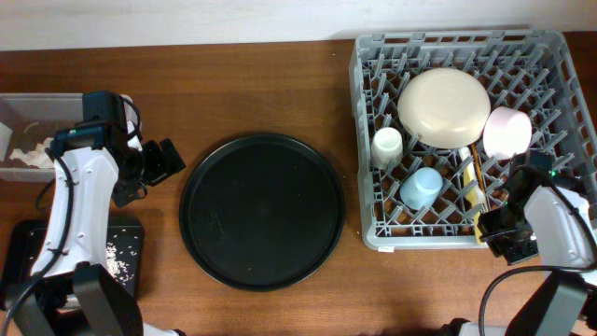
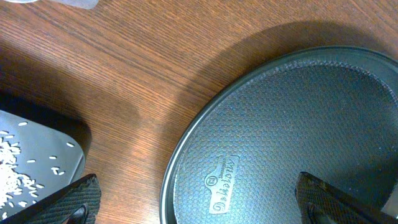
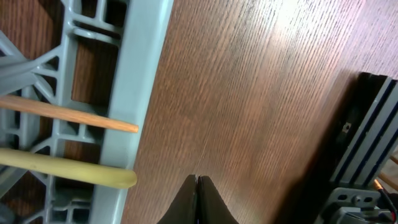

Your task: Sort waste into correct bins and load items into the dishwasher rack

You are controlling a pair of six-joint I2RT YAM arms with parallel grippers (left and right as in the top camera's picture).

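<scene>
The grey dishwasher rack [image 1: 373, 65] at the right holds a cream plate [image 1: 443, 105], a pink bowl [image 1: 506, 131], a white cup [image 1: 387, 145] and a light blue cup [image 1: 421, 187]. A wooden stick [image 3: 68, 115] and a yellow knife [image 3: 68, 169] poke out over the rack's wall [image 3: 134, 93]. My right gripper [image 3: 198, 183] is shut on nothing, over bare table by the rack's front right corner [image 1: 492, 227]. My left gripper [image 2: 199, 208] is wide open and empty, straddling the left rim of the round tray; in the overhead view it [image 1: 163, 161] sits left of that tray.
A big round black tray [image 1: 262, 210] lies mid-table. At the far left stands a clear tub [image 1: 28, 103] with white napkins [image 1: 33, 154] inside. A shallow black tray [image 1: 126, 233] holding rice grains [image 1: 119, 257] lies near the front left, also seen in the left wrist view [image 2: 56, 162].
</scene>
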